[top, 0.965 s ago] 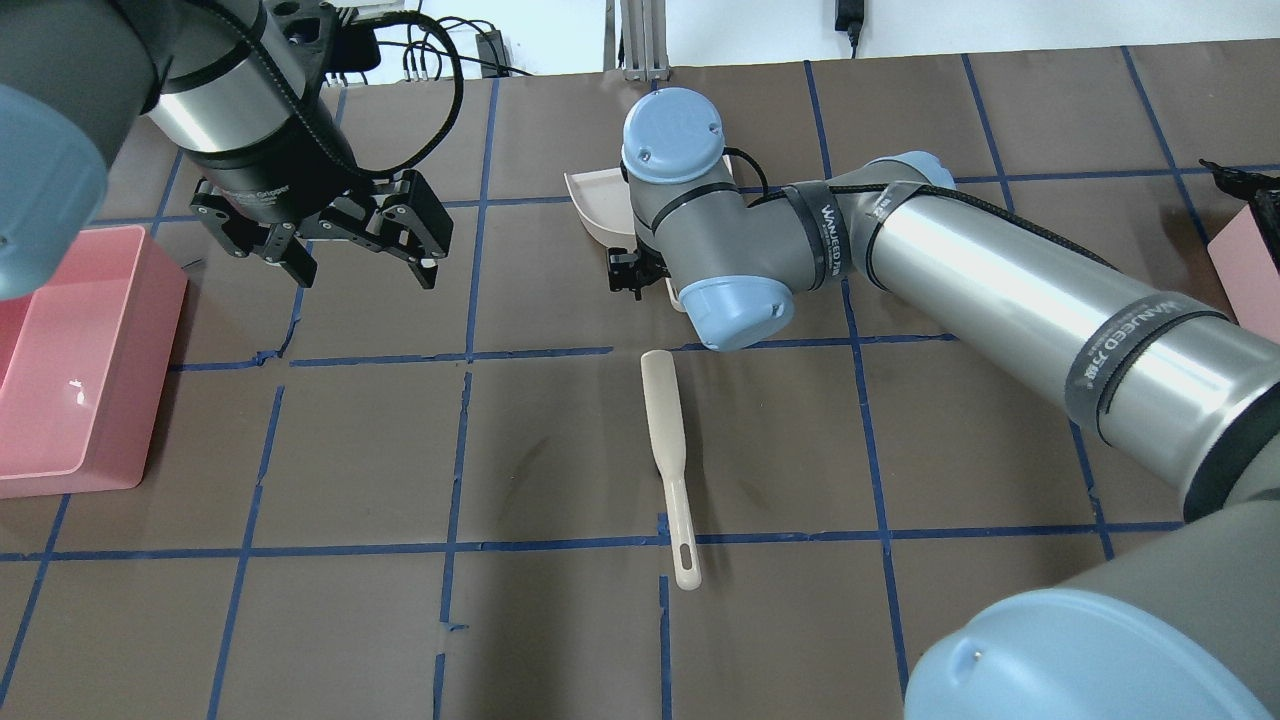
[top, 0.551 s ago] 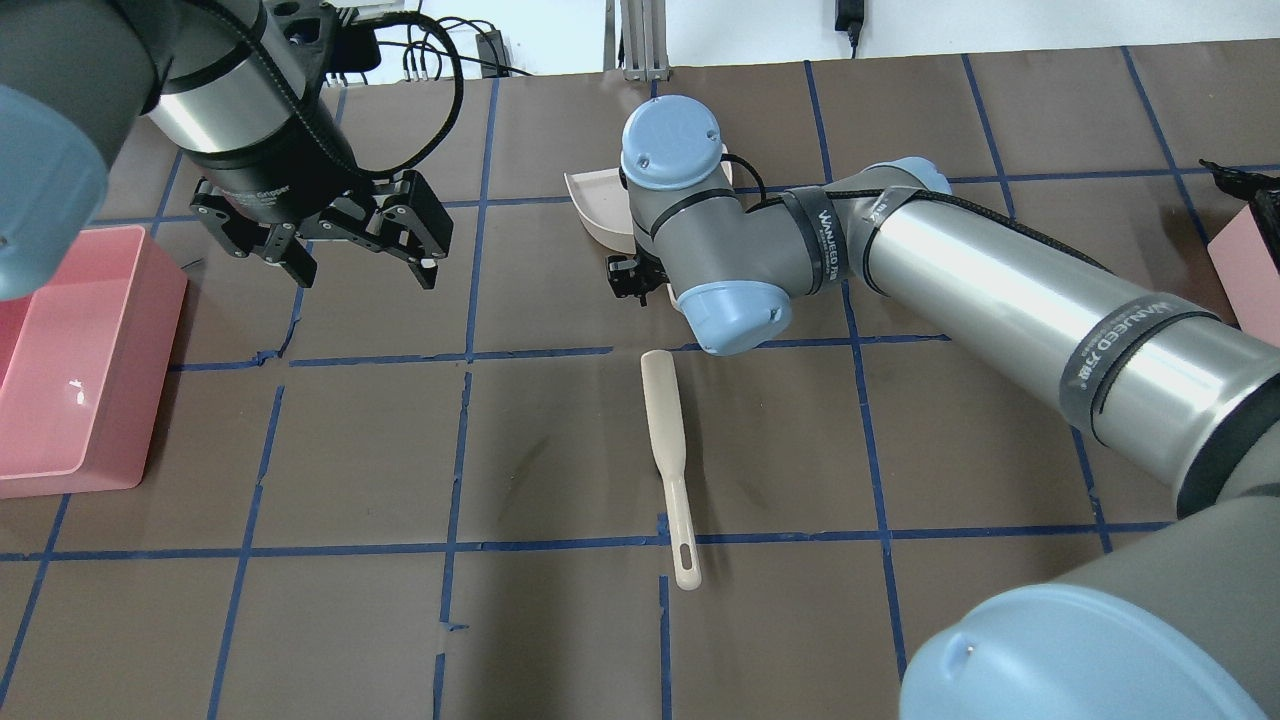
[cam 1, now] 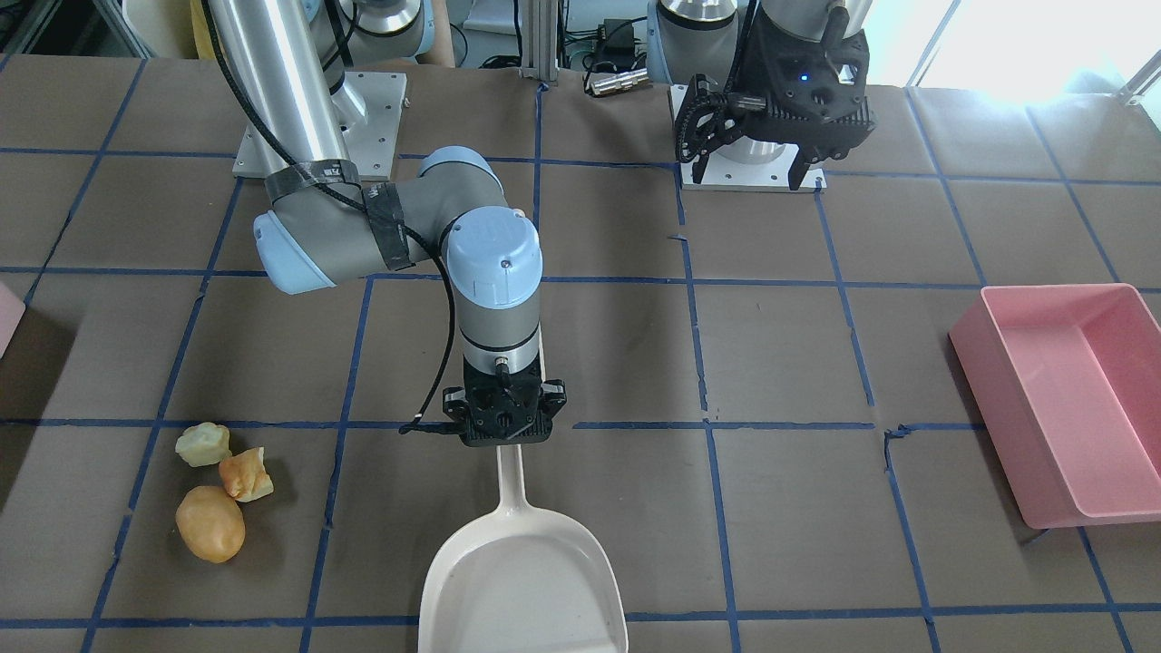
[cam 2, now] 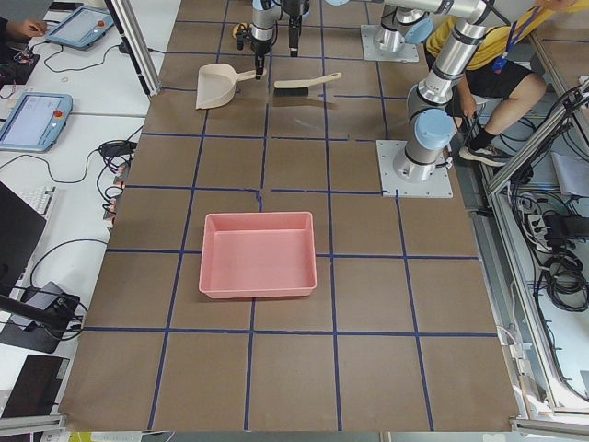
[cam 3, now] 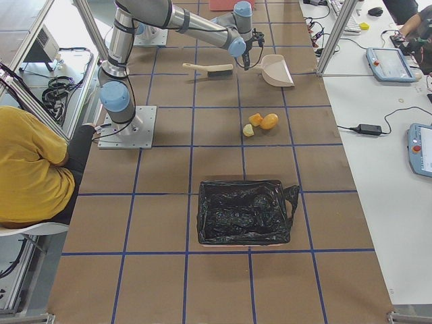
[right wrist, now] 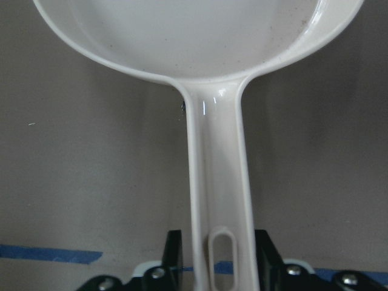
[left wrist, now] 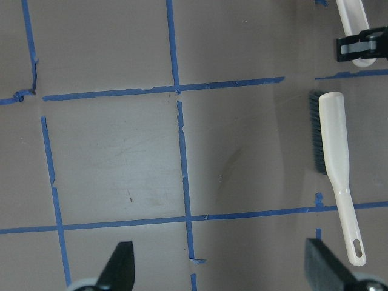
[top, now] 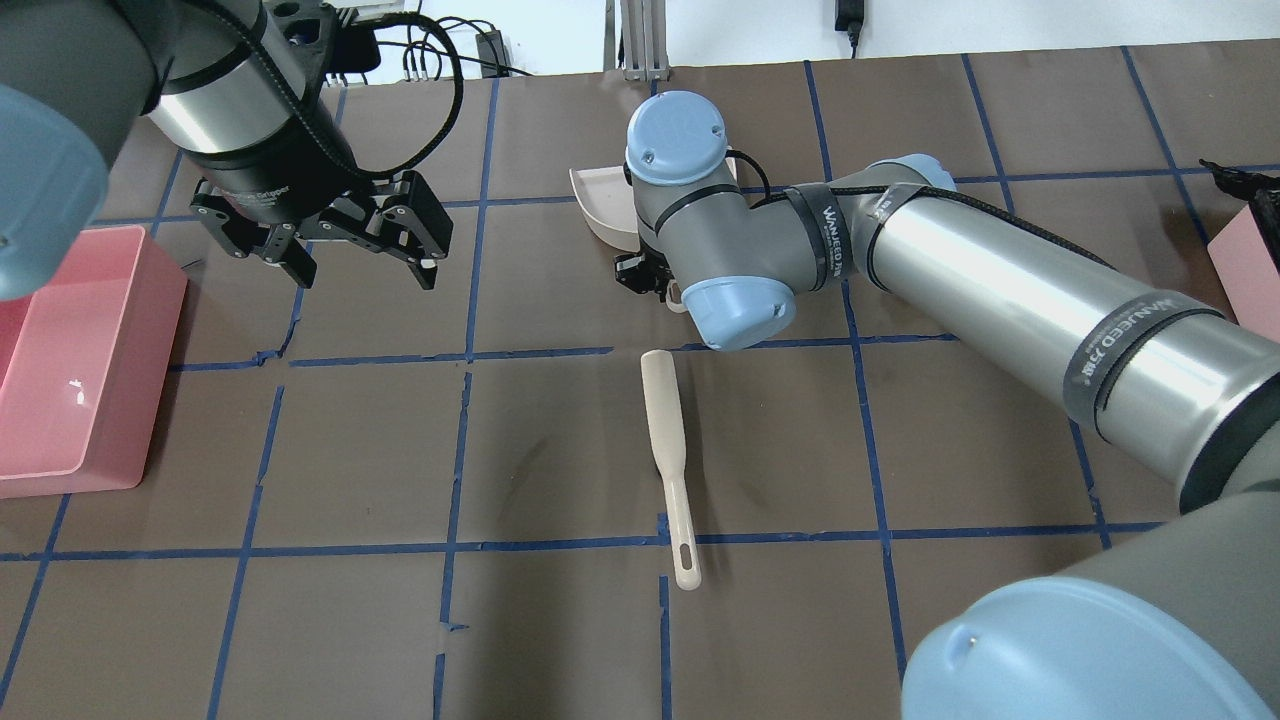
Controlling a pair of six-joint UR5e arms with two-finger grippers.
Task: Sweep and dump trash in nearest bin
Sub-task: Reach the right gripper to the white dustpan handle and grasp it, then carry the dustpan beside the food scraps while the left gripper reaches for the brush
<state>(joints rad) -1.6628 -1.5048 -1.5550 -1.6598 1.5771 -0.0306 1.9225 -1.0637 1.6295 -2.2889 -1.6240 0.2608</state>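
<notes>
Trash, three light lumps likely to roll, lies on the worktop well apart from the stiff dustpan, which the right gripper clamps by its thin handle, while the left gripper hangs with fingers wide.

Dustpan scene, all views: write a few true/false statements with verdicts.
1. The right gripper grips the dustpan by its handle. True.
2. The left gripper holds the brush. False: it is open and empty, and the brush lies on the table.
3. The trash is in the dustpan. False: the three lumps lie on the table, apart from it.
4. The pink tray is empty. True.
</notes>
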